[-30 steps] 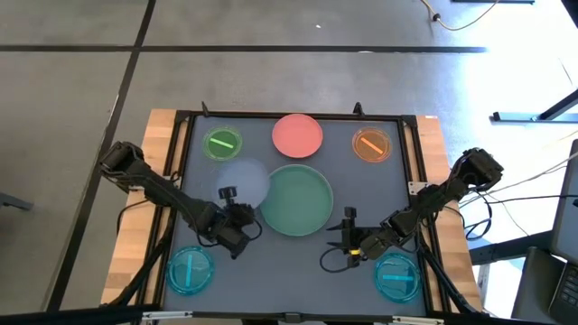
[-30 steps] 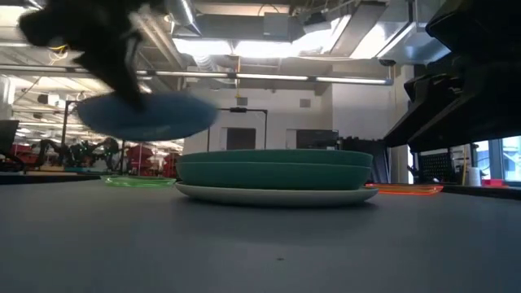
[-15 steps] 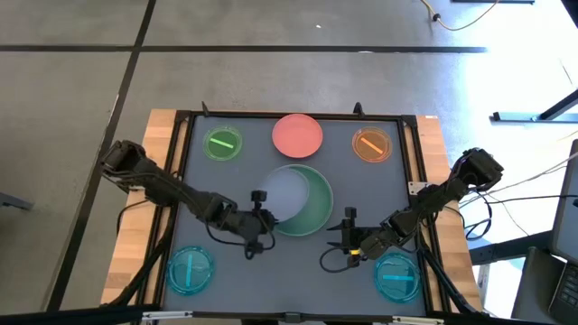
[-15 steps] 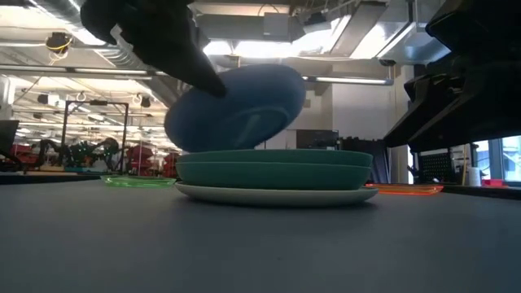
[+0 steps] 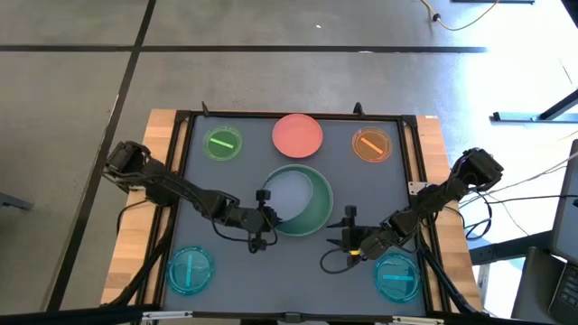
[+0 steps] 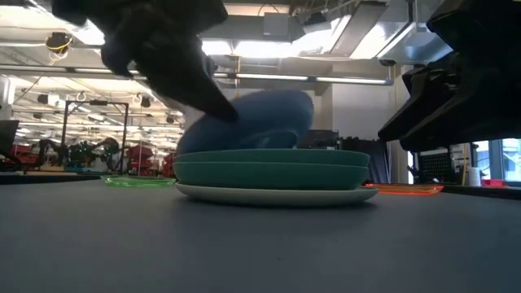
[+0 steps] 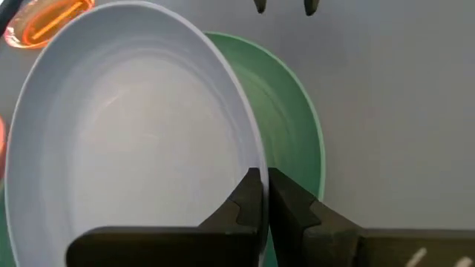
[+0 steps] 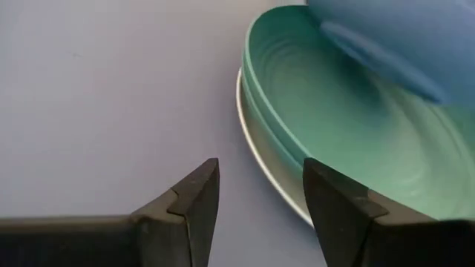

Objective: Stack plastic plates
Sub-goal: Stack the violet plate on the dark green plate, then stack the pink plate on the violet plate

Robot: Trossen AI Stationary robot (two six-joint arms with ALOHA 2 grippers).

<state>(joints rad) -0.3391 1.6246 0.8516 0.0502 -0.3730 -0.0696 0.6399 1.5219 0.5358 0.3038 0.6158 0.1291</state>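
- My left gripper (image 7: 260, 194), pinched on the rim of the pale blue round plastic plate (image 5: 282, 193), tilts it over the large green plate (image 5: 312, 209) stacked on cream at mid-tabletop.
- My right gripper (image 8: 256, 194) waits partly open, near right; the pink plate (image 5: 297, 134) and four small translucent plates are not yet stacked.

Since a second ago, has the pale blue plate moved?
Yes. The left gripper carried the pale blue plate rightward from beside the large green plate to over it, tilted.

A dark grey mat (image 5: 226, 271) covers a wooden table (image 5: 160, 126) edged by a black frame (image 5: 298, 115), standing on a grey floor (image 5: 271, 72) crossed by dark lines.
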